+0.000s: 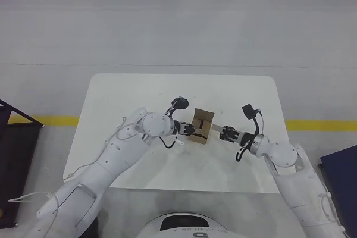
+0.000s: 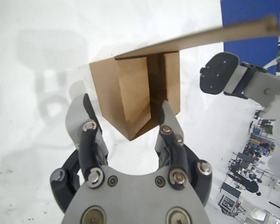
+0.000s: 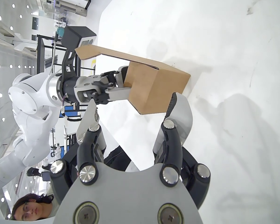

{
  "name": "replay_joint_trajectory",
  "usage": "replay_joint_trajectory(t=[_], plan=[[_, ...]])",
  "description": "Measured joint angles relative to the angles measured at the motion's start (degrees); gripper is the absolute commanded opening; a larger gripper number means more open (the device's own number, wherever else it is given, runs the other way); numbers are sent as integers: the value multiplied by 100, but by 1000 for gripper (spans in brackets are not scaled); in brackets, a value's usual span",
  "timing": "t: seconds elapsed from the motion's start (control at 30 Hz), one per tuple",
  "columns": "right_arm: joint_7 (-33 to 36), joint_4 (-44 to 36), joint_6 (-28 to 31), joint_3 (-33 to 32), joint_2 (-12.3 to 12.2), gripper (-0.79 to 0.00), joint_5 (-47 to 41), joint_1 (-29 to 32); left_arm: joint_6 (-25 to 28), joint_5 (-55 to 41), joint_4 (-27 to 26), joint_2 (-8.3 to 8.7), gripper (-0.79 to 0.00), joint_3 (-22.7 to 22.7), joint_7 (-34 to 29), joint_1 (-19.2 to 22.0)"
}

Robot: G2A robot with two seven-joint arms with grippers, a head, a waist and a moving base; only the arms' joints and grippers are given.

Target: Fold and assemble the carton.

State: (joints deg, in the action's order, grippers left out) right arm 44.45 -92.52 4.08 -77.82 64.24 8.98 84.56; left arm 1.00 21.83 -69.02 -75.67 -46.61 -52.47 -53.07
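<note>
**Mid-assembly at the white counter [image 1: 137, 95].** The carton [image 1: 202, 126] sits near the counter's middle, between my two arms, its brown body squared up into a box. My left pincer [image 2: 125, 100] stands wide at the carton's open end. One finger [image 2: 166, 113] is at the slot between the two inner flaps [image 2: 133, 89], and the other [image 2: 89, 108] is just beside the outer wall. I cannot tell whether either pad actually presses the cardboard. My right pincer [image 3: 133, 97] is likewise spread wide and holds nothing. It is close to the opposite, closed side, with one fingertip [image 3: 177, 106] just beside a corner of the box. The long lid flap [image 2: 200, 37] juts out from one edge of the box past the open end, not yet folded down.

As I read it, the step in hand is closing this end: the inner flaps are turned in and only the lid remains. The next move, I judge, calls for my left finger to clear the opening. One pincer should then brace the box so it cannot slide on the smooth counter. The other should press the lid flap down along its crease and tuck it in without buckling the inner flaps.
</note>
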Motion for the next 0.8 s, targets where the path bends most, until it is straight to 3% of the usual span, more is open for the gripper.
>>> replay_joint_trajectory(t=[0.23, 0.4, 0.47, 0.63, 0.8], plan=[[-115, 227, -141, -25, -10, -240, 12, -163, 317, -637, -235, 241, 0, -882, -7, -462], [-450, 667, -541, 10, 24, -252, -12, -577, 424, -1007, -112, 311, 0, -1203, -79, -562], [-571, 786, -717, 125, 49, -246, 73, -773, 360, -1235, 61, 315, -46, -1304, -57, -535], [-668, 675, -800, 226, 82, -228, -46, -922, -161, -1360, 494, 221, -89, -1172, 292, -230], [-524, 204, -480, 13, 28, -219, -196, -533, -619, -1452, 918, 37, -111, -803, 564, 213]])
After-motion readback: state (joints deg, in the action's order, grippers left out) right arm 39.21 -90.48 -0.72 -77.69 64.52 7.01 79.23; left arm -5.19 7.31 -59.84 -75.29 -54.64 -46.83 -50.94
